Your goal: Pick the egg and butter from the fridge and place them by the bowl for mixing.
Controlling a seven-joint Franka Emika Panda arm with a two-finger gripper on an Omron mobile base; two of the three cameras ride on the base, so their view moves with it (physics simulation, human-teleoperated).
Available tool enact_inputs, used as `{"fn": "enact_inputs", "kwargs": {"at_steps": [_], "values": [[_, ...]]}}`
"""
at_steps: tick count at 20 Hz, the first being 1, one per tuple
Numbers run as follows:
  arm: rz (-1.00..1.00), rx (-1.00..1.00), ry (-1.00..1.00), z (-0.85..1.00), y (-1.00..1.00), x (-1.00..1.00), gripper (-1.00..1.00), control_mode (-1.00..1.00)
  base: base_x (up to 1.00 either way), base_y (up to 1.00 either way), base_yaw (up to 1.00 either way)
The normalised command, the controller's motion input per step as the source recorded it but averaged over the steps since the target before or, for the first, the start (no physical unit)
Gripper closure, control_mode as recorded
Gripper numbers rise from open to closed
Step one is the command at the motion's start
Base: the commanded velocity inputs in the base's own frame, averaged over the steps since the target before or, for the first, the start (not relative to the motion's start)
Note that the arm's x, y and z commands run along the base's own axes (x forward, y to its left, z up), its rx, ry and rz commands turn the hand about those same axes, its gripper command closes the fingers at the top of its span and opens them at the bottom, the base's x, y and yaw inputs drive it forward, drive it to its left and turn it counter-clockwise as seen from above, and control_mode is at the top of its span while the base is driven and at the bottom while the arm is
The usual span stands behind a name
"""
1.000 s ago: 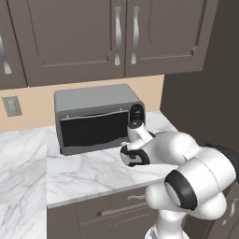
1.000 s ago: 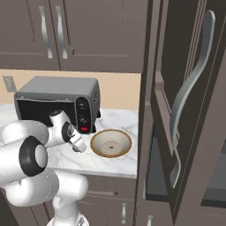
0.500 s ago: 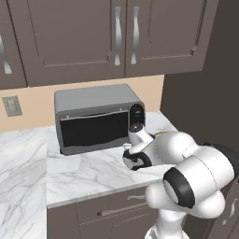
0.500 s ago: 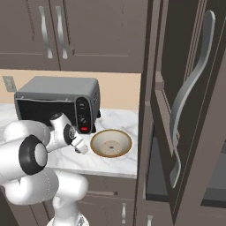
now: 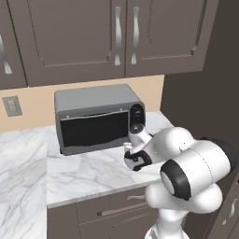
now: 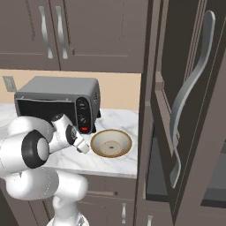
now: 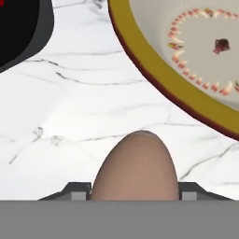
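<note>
You've got the egg [image 7: 135,167] sitting right between the two finger tips [image 7: 78,189] in the hand view, its pale pinkish-beige dome rising from the bottom edge and pointing out over the white marble desk [image 7: 79,107]. The end effector [image 7: 134,192] is clamped on the egg from both sides, a grey pad showing at each flank of it.

Look just past the egg: the bowl [image 7: 158,70] curves in from the upper right, its mustard-yellow rim close ahead, apart from the egg with a strip of bare marble between them. Its pale inside carries a ring of small reddish marks and a dark spot near the middle.

In the right base view your end effector [image 6: 82,147] hangs low over the desk [image 6: 119,161], just left of the bowl [image 6: 111,143], which rests on the marble in front of the right end of the grey toaster oven [image 6: 53,99]. To the right stands the fridge [image 6: 176,114], its door swung open with the long curved handle facing you.

From the left base view the arm's white elbow bulks large at lower right, and the end effector [image 5: 134,161] sits in front of the toaster oven's [image 5: 93,116] control panel, low over the desk [image 5: 74,172].
</note>
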Motion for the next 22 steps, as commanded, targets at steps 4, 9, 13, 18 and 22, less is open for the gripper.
{"fn": "enact_inputs", "kwargs": {"at_steps": [4, 9, 13, 18, 22], "values": [[0.00, 0.00, 0.00, -0.07, 0.00, 0.01, -1.00, -1.00, 0.00, 0.00, 0.00], [0.00, 0.03, 0.00, 0.07, 0.05, 0.00, -1.00, -1.00, 0.00, 0.00, 0.00], [0.00, 0.01, -0.02, 0.11, 0.09, -0.06, -1.00, -1.00, 0.00, 0.00, 0.00], [0.00, 0.00, -0.03, 0.20, 0.11, -0.20, -1.00, -1.00, 0.00, 0.00, 0.00], [0.00, 0.00, -0.02, 0.36, 0.03, -0.36, -1.00, -1.00, 0.00, 0.00, 0.00]]}}
